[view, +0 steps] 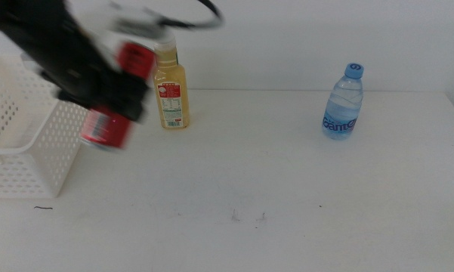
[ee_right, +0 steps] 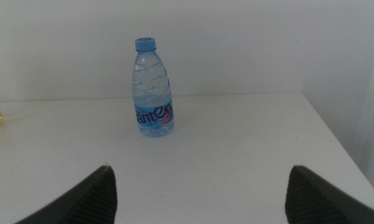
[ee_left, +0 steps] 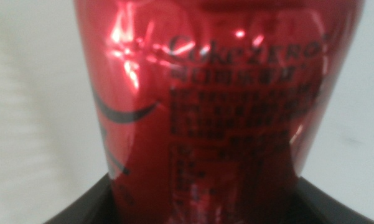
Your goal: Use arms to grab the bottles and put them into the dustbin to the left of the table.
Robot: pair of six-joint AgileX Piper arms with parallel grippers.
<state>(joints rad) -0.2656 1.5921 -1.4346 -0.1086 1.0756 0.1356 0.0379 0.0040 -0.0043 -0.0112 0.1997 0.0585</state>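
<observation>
left gripper [view: 113, 94] clamps red can [view: 109, 125] beside dustbin [view: 30, 143]

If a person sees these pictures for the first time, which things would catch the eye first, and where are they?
The eye goes first to the red can, held in the left gripper just beside the white dustbin at the table's left; it fills the left wrist view. Next come the yellow-liquid bottle standing at the back and the water bottle upright on the right, which the waiting right gripper faces with open jaws.
</observation>
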